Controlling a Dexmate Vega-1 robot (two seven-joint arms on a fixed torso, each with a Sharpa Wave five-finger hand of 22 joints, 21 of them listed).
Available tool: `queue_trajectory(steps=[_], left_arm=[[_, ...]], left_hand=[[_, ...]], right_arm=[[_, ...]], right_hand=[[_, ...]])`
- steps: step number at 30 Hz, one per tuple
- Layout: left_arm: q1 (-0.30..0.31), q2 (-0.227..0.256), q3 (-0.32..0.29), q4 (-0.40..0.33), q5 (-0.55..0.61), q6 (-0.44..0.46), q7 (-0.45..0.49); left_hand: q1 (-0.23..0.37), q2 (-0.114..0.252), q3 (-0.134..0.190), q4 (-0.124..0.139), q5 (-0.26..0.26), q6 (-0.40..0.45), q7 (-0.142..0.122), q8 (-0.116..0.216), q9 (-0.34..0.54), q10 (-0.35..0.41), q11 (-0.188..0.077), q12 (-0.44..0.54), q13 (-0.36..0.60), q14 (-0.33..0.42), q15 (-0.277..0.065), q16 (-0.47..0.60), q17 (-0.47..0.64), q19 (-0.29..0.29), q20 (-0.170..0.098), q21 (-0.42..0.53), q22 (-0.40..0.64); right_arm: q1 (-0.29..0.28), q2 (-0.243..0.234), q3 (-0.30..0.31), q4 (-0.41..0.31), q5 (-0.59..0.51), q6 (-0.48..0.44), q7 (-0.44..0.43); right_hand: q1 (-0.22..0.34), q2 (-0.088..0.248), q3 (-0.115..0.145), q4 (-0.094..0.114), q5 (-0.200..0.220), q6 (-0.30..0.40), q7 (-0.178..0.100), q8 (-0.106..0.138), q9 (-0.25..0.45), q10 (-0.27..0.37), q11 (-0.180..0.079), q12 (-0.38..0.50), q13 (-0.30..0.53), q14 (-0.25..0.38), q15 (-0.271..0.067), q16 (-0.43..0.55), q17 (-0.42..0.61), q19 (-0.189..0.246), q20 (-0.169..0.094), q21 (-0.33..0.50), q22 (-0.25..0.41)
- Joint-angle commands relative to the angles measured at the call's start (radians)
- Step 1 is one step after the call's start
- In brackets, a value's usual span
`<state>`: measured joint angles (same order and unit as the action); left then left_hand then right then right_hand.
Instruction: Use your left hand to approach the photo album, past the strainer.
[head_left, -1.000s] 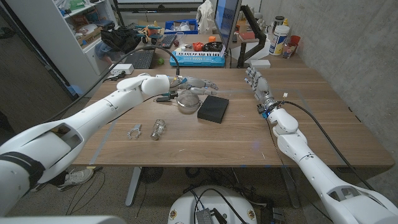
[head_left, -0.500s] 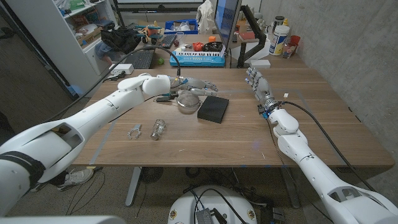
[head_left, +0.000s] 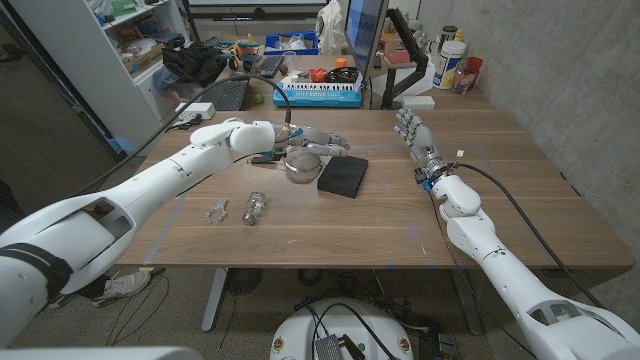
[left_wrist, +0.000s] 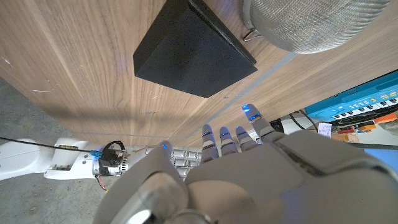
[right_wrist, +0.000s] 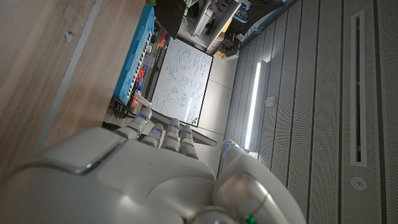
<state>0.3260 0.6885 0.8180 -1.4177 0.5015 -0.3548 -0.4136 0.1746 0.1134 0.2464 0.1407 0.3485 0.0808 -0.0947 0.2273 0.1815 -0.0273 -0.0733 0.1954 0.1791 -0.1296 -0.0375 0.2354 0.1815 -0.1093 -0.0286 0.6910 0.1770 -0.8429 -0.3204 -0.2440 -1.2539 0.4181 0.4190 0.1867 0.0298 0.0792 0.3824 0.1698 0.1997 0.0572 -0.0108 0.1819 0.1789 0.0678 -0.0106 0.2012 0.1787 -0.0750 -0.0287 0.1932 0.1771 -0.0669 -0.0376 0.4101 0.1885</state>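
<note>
Black photo album (head_left: 342, 175) lies mid-table, just right of the steel strainer (head_left: 303, 164). Left hand (head_left: 318, 138) hovers above strainer, fingers spread, empty. Right hand (head_left: 412, 133) empty, fingers extended.

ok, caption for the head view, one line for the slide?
Left hand reaches over the strainer toward the black photo album; right hand waits apart.

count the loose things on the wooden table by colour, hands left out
black: 1, the flat black rectangular photo album
silver metal: 2, the round mesh strainer and the small bent metal clip
clear: 1, the small glass jar lying on its side
total: 4
</note>
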Motion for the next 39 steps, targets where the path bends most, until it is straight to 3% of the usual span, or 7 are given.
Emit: queue_trajectory(steps=[1,26,39], left_arm=[[0.0,0.003,0.003,-0.004,0.009,0.004,-0.005],[-0.007,0.003,0.013,0.019,0.018,-0.012,-0.013],[-0.022,-0.008,0.025,0.072,0.014,-0.046,-0.011]], left_hand=[[0.015,0.003,0.003,-0.008,0.004,0.006,-0.007,-0.005,0.002,0.0,-0.009,-0.007,0.005,0.006,-0.016,-0.005,0.001,0.002,-0.014,-0.005,0.003],[0.042,0.008,0.01,-0.018,0.008,0.007,-0.011,-0.013,0.002,-0.001,-0.012,-0.011,0.005,0.006,-0.019,-0.011,0.001,0.005,-0.019,-0.014,0.004],[0.056,0.01,0.013,-0.023,0.01,0.006,-0.011,-0.017,0.002,-0.003,-0.013,-0.012,0.005,0.004,-0.021,-0.014,0.001,0.006,-0.02,-0.019,0.004]], right_arm=[[0.003,0.002,-0.002,0.006,-0.001,0.002,0.002],[0.005,0.013,-0.009,0.014,-0.01,0.0,-0.008],[-0.006,0.017,-0.011,-0.001,-0.023,-0.008,-0.033]], right_hand=[[0.009,0.1,0.004,-0.006,0.005,0.009,-0.001,0.006,0.003,0.007,0.005,0.005,0.003,0.004,0.0,-0.004,0.001,0.005,-0.063,-0.002,0.002],[0.01,0.101,0.004,-0.006,0.005,0.008,-0.002,0.006,0.003,0.006,0.002,0.004,0.003,0.004,0.0,-0.004,0.001,0.006,-0.063,-0.006,0.002],[0.01,0.1,0.004,-0.006,0.005,0.008,-0.002,0.006,0.003,0.007,0.002,0.004,0.003,0.004,0.001,-0.004,0.001,0.007,-0.063,-0.008,0.002]])
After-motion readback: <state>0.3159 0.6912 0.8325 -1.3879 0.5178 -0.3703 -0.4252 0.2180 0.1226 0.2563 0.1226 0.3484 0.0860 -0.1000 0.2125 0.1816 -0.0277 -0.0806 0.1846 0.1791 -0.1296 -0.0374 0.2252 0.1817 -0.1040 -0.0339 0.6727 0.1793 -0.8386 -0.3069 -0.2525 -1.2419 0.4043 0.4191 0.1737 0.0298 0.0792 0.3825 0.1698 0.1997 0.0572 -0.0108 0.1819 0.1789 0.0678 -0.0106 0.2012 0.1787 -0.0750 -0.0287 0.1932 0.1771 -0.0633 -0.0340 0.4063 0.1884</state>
